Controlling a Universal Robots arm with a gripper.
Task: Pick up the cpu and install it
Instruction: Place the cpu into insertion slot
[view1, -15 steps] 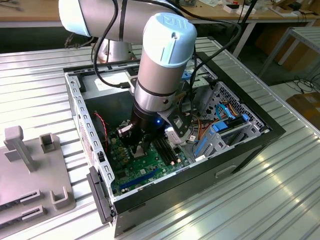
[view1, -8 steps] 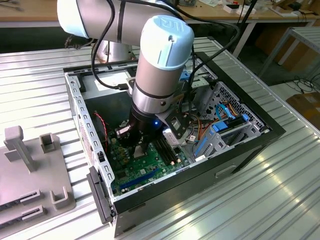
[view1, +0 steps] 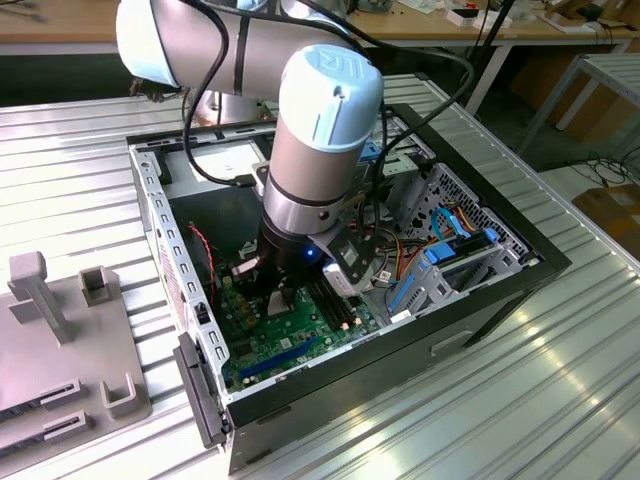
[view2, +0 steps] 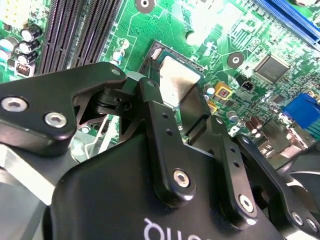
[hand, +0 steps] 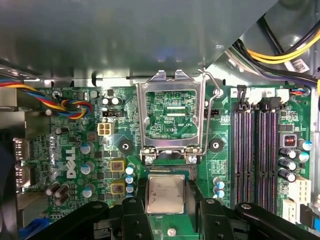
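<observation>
Looks like we're at the seating step: the fingers (hand: 135, 215) are clamped on the cpu (hand: 166, 194) by its edges, holding it right over the socket (view2: 150, 57), just beside the flipped-open load plate (hand: 170, 117), so I'd guess lowering it calls for dead-square alignment.

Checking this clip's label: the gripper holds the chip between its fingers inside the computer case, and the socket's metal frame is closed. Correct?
No: the metal frame is flipped open, as the first wrist view shows. The gripper does hold the chip between its fingers inside the computer case.
</observation>
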